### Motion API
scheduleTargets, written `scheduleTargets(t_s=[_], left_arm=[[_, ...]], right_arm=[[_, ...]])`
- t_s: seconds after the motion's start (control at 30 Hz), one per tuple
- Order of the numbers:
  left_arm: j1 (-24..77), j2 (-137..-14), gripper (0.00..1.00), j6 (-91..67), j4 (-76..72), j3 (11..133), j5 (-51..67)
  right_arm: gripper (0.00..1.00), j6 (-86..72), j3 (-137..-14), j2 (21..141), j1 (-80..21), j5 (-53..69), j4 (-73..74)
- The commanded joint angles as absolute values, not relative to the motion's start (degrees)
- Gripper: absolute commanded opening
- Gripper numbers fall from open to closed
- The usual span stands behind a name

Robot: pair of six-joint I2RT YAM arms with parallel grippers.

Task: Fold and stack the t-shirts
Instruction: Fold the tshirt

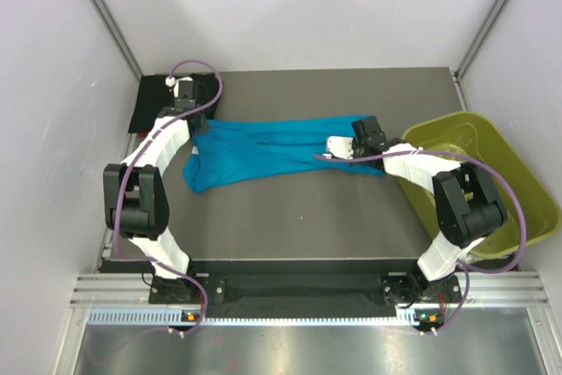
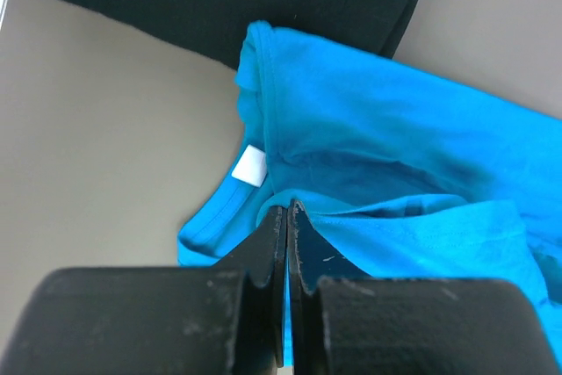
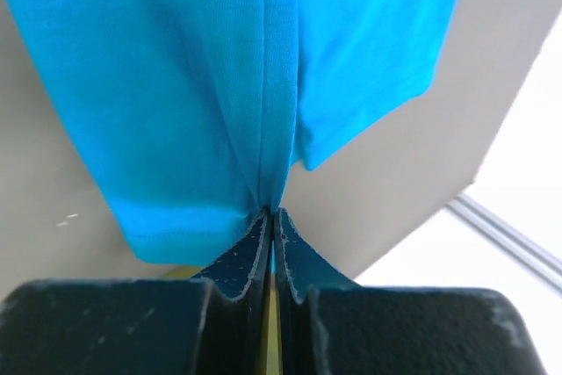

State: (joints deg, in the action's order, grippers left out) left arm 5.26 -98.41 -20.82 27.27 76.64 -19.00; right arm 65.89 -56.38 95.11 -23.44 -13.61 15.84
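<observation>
Evidently mid-spread, the left gripper (image 2: 287, 211) and right gripper (image 3: 272, 214) pinch the teal t-shirt (image 1: 272, 151) taut across mid-frame; next it likely needs laying flat.

I am operating in a robotics lab cell: white panels (image 1: 299, 6) are enclosing a dark grey table (image 1: 299, 217), and a left arm (image 1: 140, 199) and right arm (image 1: 465, 208) are standing bolted along an aluminium rail (image 1: 500, 292).

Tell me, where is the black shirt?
Top view: the black shirt lies at the table's far left corner, beside the blue shirt.
</observation>
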Motion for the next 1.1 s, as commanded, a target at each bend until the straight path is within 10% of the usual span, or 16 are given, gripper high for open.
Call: scheduleTargets(t_s=[0.0,0.87,1.07], left_arm=[[4.75,-98.88,0.00,-19.78,26.72,79.37,-20.92],[4.75,-100.81,0.00,-19.25,27.68,80.77,-20.48],[4.75,-99.85,0.32,-18.20,30.40,84.02,-19.42]], right_arm=[[0.00,70.04,-57.13,94.92,-22.68,-15.90,9.77],[0.11,82.01,-48.25,96.77,-21.62,-10.89,-13.09],[0.33,66.30,-59.64,95.89,-21.80,-15.39,-4.61]])
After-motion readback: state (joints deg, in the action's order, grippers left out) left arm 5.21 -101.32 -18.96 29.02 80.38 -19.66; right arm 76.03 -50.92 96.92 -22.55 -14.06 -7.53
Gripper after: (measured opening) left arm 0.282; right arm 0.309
